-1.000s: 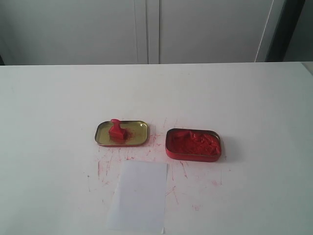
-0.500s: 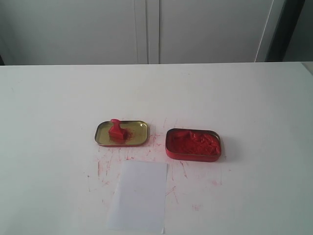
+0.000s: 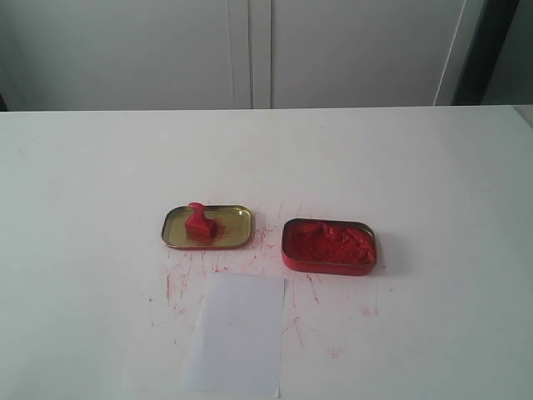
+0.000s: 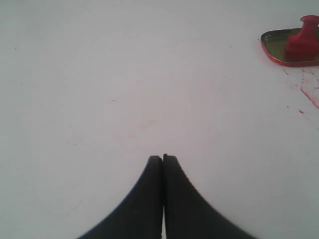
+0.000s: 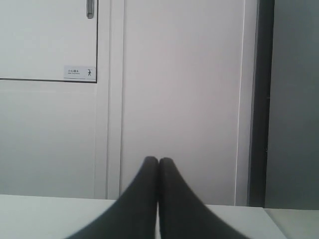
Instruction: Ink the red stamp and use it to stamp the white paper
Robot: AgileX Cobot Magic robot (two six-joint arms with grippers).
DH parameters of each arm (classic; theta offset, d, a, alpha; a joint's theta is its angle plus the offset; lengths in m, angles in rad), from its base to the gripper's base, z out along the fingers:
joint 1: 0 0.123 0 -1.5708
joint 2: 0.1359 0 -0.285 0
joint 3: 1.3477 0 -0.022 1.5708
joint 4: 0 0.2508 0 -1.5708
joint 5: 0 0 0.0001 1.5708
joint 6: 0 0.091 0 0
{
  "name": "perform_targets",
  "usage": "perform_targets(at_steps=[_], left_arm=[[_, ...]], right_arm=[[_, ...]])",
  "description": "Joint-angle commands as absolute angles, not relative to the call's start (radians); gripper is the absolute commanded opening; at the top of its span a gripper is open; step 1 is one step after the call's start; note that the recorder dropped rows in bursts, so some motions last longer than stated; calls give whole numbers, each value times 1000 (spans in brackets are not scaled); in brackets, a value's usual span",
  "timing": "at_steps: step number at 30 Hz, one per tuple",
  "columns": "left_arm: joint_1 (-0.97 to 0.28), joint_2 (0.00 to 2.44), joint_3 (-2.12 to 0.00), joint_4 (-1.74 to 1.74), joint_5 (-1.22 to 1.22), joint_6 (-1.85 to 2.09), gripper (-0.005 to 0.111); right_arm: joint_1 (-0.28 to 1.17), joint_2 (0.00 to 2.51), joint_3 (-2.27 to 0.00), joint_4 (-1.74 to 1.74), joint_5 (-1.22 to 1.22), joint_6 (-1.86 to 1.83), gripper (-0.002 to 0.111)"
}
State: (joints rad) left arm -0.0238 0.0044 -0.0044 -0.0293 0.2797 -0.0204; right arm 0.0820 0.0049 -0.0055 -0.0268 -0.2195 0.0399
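Red stamp point(image 3: 197, 222) stands upright in the gold tin lid point(image 3: 236, 227), at eleven o'clock from the white paper point(image 3: 237, 333); the red ink tin point(image 3: 329, 246) sits at one o'clock. Left gripper point(image 4: 163, 158) and right gripper point(image 5: 158, 160) have their jaws pressed together, empty.

Glossy plastic red stamp point(image 3: 198, 222); shiny gold-toned metal lid point(image 3: 235, 222); matt white paper point(image 3: 237, 333); lumpy paste point(image 3: 329, 242)
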Motion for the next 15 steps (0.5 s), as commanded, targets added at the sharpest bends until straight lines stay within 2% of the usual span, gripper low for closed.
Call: perform_targets(at_steps=[1,8,15], left_arm=[[-22,0,0,-29,277,-23,0],[-22,0,0,-29,277,-23,0],[-22,0,0,-29,277,-23,0]], right_arm=[[78,0,-2,-30,-207,37,0],[78,6,-106,-30,-74,37,0],[78,120,-193,-30,-67,37,0]])
